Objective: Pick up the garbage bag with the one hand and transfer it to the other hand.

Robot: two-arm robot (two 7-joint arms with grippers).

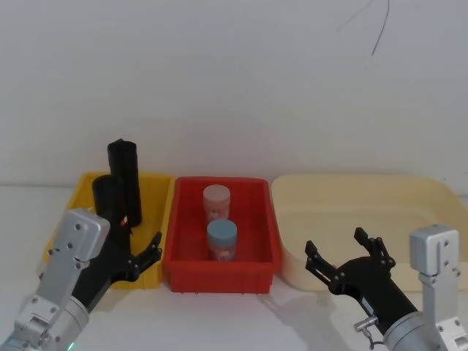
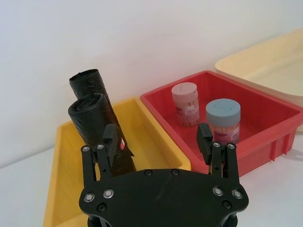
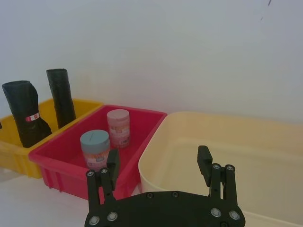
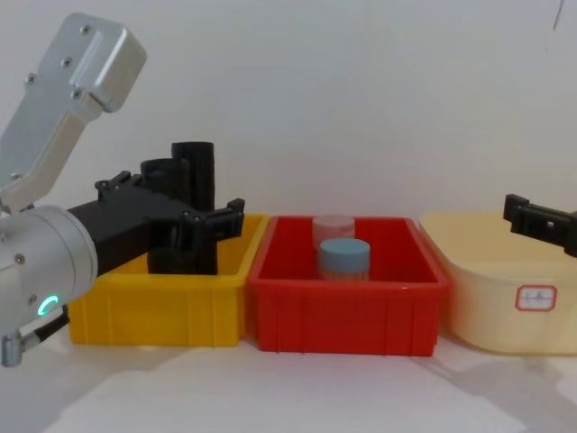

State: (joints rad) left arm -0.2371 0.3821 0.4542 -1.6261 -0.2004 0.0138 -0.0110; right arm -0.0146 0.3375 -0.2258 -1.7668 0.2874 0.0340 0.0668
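The garbage bag [image 1: 108, 197], a black roll with a small red-and-white sticker, stands upright near the front of the yellow bin [image 1: 159, 191]. My left gripper [image 1: 140, 257] hovers open at the bin's near wall, just short of the roll and not touching it. In the left wrist view the garbage bag [image 2: 94, 123] sits beside one finger of the left gripper [image 2: 157, 137]. The right gripper [image 1: 336, 245] is open and empty, low in front of the cream tub. The right wrist view has the garbage bag [image 3: 21, 109] far off beyond the right gripper [image 3: 159, 156].
A second, plain black roll [image 1: 124, 164] stands behind the garbage bag in the same bin. The red bin [image 1: 252, 263] in the middle holds a pink-lidded jar [image 1: 216, 201] and a blue-lidded jar [image 1: 221, 240]. A large cream tub [image 1: 365, 194] stands at the right.
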